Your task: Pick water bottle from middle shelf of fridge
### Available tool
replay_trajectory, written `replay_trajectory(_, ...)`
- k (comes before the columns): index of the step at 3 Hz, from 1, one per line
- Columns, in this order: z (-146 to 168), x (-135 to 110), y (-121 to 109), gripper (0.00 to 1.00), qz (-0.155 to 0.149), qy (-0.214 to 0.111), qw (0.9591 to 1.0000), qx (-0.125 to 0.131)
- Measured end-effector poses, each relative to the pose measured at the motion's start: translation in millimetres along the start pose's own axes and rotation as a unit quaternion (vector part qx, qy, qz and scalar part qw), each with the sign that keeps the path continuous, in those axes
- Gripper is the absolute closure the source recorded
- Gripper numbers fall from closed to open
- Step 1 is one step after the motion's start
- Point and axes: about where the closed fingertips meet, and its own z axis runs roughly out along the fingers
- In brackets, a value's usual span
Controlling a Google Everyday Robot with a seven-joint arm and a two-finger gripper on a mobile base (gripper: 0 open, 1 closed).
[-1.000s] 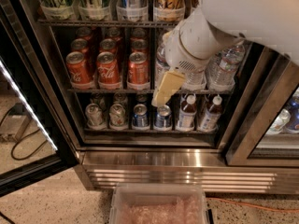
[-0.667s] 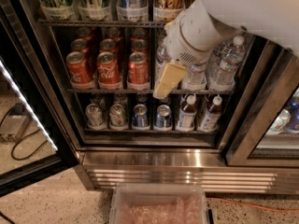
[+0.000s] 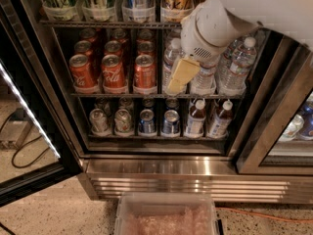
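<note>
Though I cannot tell its grip, the tool [image 3: 180, 76] hangs at the middle shelf [image 3: 122, 95], the upright water bottle [image 3: 170, 57] just at its ten o'clock.

Looks thick, smooth and matte white along the arm [image 3: 264, 9] entering from the upper right, widening into a rounded cylindrical wrist housing [image 3: 208, 31] with ringed seams and a small fine-slotted vent patch. Ends in a pale cream-yellow gripper [image 3: 180, 76], flat and wedge-like, slanting down-left in front of the middle shelf [image 3: 122, 95].
</note>
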Motion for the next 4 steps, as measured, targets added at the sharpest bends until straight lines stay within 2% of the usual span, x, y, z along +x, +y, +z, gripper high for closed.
replay_trajectory(1,3,14,-7,0.02,0.028,-0.007,0.9996,0.002)
replay_trajectory(2,2,14,-5,0.02,0.028,-0.007,0.9996,0.002)
replay_trajectory(3,7,19,-2,0.03,0.038,-0.011,0.9992,-0.007)
replay_trajectory(4,29,28,3,0.03,0.06,-0.017,0.9975,-0.034)
